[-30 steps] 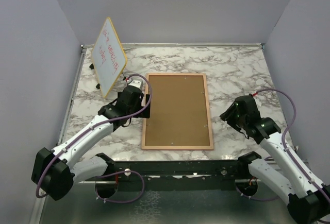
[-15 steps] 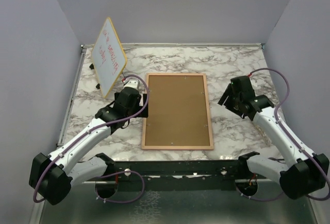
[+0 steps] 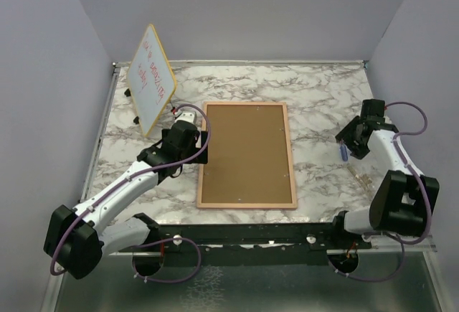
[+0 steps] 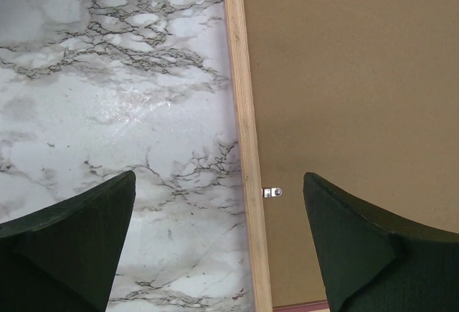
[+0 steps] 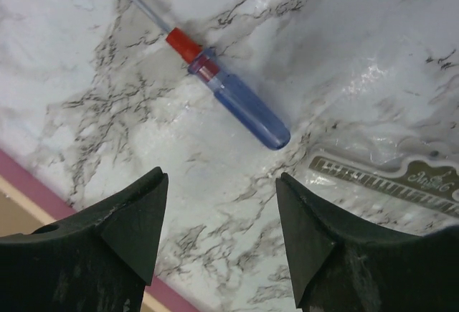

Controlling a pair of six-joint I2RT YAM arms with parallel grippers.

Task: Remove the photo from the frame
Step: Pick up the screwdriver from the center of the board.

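The frame (image 3: pixel 247 154) lies face down in the middle of the table, brown fibreboard back up, thin pink border around it. The photo is hidden under the back. My left gripper (image 3: pixel 202 147) is open and empty. It straddles the frame's left edge (image 4: pixel 244 147) in the left wrist view, where a small metal clip (image 4: pixel 272 192) sits between its fingers (image 4: pixel 72 240). My right gripper (image 3: pixel 351 140) is open and empty, to the right of the frame and above the marble. A strip of the frame's pink edge (image 5: pixel 43 183) shows in the right wrist view.
A blue-handled screwdriver (image 5: pixel 237 100) lies on the marble just beyond my right gripper, also visible from above (image 3: pixel 345 152). A clear plastic bag with a label (image 5: pixel 387 176) lies next to it. A yellow-edged whiteboard (image 3: pixel 151 79) stands at the back left.
My right arm has swung away from the frame toward the table's right side and now hangs over the screwdriver. My left gripper has stayed at the frame's left edge.
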